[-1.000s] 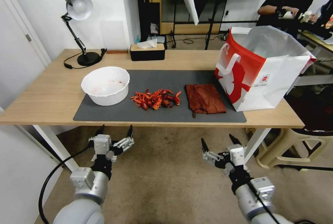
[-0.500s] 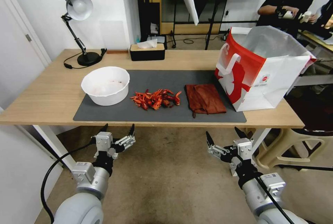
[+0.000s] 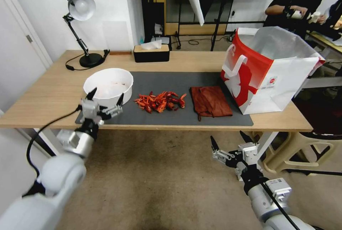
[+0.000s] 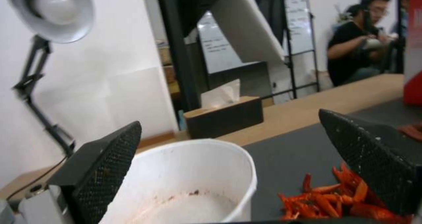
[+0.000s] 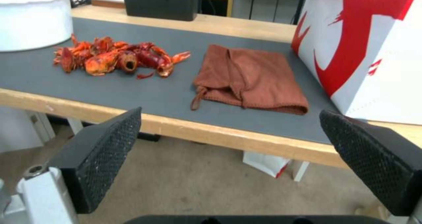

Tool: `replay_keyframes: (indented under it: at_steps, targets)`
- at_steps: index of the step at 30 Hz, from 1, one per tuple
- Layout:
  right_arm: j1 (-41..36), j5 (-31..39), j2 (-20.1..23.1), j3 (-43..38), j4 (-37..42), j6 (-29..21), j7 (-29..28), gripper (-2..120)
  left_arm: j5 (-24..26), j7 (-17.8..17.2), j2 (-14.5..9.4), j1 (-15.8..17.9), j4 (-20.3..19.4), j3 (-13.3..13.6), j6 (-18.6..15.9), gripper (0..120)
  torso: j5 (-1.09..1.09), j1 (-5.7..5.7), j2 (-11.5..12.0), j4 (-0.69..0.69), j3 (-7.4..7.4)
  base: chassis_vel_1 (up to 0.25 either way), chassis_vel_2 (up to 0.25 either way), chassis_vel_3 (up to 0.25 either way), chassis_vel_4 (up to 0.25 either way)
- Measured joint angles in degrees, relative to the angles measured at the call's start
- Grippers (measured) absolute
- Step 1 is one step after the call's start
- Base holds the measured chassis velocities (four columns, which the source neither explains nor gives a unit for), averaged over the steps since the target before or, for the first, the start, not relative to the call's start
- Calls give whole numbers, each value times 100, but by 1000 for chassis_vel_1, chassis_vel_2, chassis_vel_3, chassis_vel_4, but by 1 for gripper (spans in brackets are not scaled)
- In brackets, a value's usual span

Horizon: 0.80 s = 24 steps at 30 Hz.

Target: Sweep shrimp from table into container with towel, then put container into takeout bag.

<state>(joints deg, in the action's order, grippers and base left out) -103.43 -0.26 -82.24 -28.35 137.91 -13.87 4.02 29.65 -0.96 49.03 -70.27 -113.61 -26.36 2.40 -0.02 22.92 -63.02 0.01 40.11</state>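
While the left gripper (image 3: 105, 101) hangs at the table's (image 3: 42, 105) near edge with jaws spread wide and nothing in them, the container (image 3: 108, 87) sits just beyond its fingertips, rim about level with the gap between the jaws. Shrimp (image 3: 160, 101) lie heaped on the grey mat (image 3: 171, 80) just beside the container, off toward the right fingertip of that gripper as its wrist view frames it. Right gripper (image 3: 228, 143) is a little above table height, in front of the table edge, jaws wide open too, empty; the towel (image 3: 210, 101) lies ahead of its gap, on the mat, with the takeout bag (image 3: 265, 69) touching or nearly touching the towel's far side.

Handling guess: towel looks soft and limp, folded flat, so pinch a bunched fold or the near hem, not the flat middle. Shrimp look glossy, light, loose, likely to scatter or roll if pushed fast. Container looks like thin light plastic, probably slides easily under a sweep; grip the rim wall with one finger inside and one outside. Bag looks like stiff paper, mouth open, may tip if bumped.
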Motion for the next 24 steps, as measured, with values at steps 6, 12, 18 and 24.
replay_keyframes:
  at_steps: [6, 12, 18, 24]
  targets:
    - [-5, -90, 2, 49, -38, 3, 37, 100, 354, 946, -595, 1018, 523, 131, -583, 100, 1, 1, 0, -4, 0, 0, 0, 0, 0]
    - [105, -90, 209, 105, -145, -19, 42, 100, 330, 2589, -1332, 1538, 1068, 81, -900, 100, 0, 0, 0, 0, 0, 0, 0, 0, 0]
    - [252, -28, 365, 234, -255, -97, 45, 100, -329, 4515, -1807, 2038, 1782, 160, -336, 100, 1, 0, 0, 0, 0, 0, 0, 0, 0]
    - [242, -52, 396, 254, -282, -101, 44, 100, -918, 5103, -1846, 2626, 2264, 629, -123, 100, 0, 0, 0, -3, -1, 0, 0, 0, 0]
